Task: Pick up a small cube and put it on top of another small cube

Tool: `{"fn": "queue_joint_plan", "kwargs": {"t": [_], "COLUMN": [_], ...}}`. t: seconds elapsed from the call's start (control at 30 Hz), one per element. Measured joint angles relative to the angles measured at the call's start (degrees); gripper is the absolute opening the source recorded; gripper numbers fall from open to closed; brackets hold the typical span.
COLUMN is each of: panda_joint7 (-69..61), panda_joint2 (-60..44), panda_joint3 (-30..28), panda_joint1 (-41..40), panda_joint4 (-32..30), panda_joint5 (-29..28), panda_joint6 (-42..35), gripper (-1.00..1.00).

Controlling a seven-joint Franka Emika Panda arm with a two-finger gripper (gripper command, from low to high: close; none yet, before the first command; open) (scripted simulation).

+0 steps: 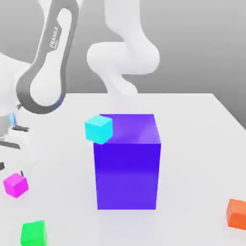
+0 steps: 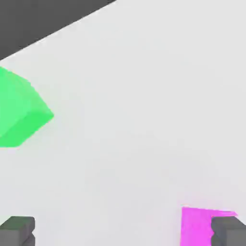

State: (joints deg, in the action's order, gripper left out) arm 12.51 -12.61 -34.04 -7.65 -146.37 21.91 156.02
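The pink cube (image 1: 15, 184) was small and bright, with flat sides and sharp corners. It sat on the white surface (image 1: 192, 144) near the exterior view's left edge. Its top face looked a bit lighter than its sides. In the hand view the pink cube (image 2: 196, 226) was just beside one dark fingertip (image 2: 228, 229) of the tool (image 2: 123, 230). It was partly behind that fingertip, and I could not tell if they touched.

The green cube (image 1: 33, 232) was about the same size. It sat on the surface near the pink one, closer to the front edge of the exterior view. The two were apart. In the hand view the green cube (image 2: 19, 113) showed a bright top and a darker side.

The tool was spread wide, with its two fingertips far from each other. It had nothing in it.

A big blue block (image 1: 127, 161) stood upright in the middle of the surface. A small light-blue cube (image 1: 99, 129) appeared at its top corner, on the exterior view's left. I could not tell if it rested on the block or behind it. An orange cube (image 1: 237, 214) sat far away at the exterior view's right. The white robot arm (image 1: 48, 62) bent down over the exterior view's left side.
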Motion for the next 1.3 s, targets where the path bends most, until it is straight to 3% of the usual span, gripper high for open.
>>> {"fn": "queue_joint_plan", "kwargs": {"t": [0.1,0.27,0.3,0.53,0.8,1.03,1.17,1.2,1.3], "panda_joint7": [-3.1,-10.0,-10.8,-10.4,-0.9,-8.2,-12.6,-13.1,-13.1], "panda_joint2": [-4.4,-11.9,-12.7,-12.5,-2.1,-3.1,-10.2,-11.2,-11.2], "panda_joint3": [2.4,11.5,12.6,12.5,1.7,9.9,14.3,14.9,14.9], "panda_joint1": [-3.0,-10.5,-11.3,-11.3,-1.9,6.7,5.3,4.9,4.9], "panda_joint4": [0.5,2.8,3.0,2.9,0.7,13.6,15.9,16.0,16.0], "panda_joint5": [3.4,12.4,13.4,12.9,-1.2,-9.9,-6.1,-5.5,-5.5], "panda_joint6": [3.0,7.9,8.4,8.2,0.9,-9.5,-4.9,-4.1,-4.1], "gripper": [0.0,0.0,-1.0,-1.0,-1.0,-1.0,-1.0,1.0,1.0]}}
